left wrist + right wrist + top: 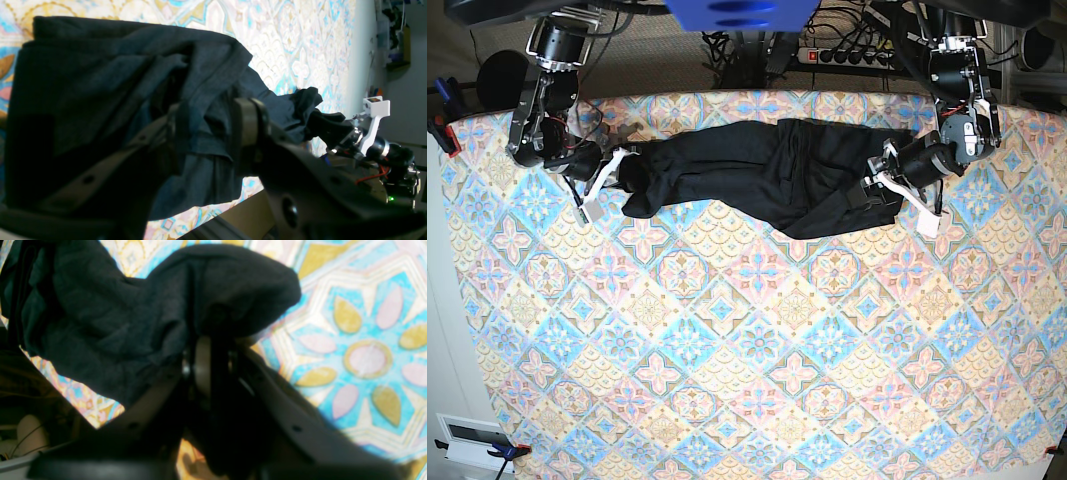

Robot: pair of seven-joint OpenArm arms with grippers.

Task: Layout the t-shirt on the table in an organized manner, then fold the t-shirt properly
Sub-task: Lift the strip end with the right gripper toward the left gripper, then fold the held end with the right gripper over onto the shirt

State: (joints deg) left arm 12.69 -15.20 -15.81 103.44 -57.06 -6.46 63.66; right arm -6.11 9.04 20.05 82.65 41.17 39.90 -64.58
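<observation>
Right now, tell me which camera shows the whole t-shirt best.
The base view: the t-shirt lies between the right gripper and left gripper on the table, outline complete. The right wrist view shows mainly one bunched end, clamped in its gripper's jaws.

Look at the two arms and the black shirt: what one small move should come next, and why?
Probably lower the left gripper to grip the shirt too, so the arms can stretch it flat. Only the right gripper grips an end, the left gripper is part open above the shirt, and the cloth between them is bunched and wrinkled on the table.
</observation>
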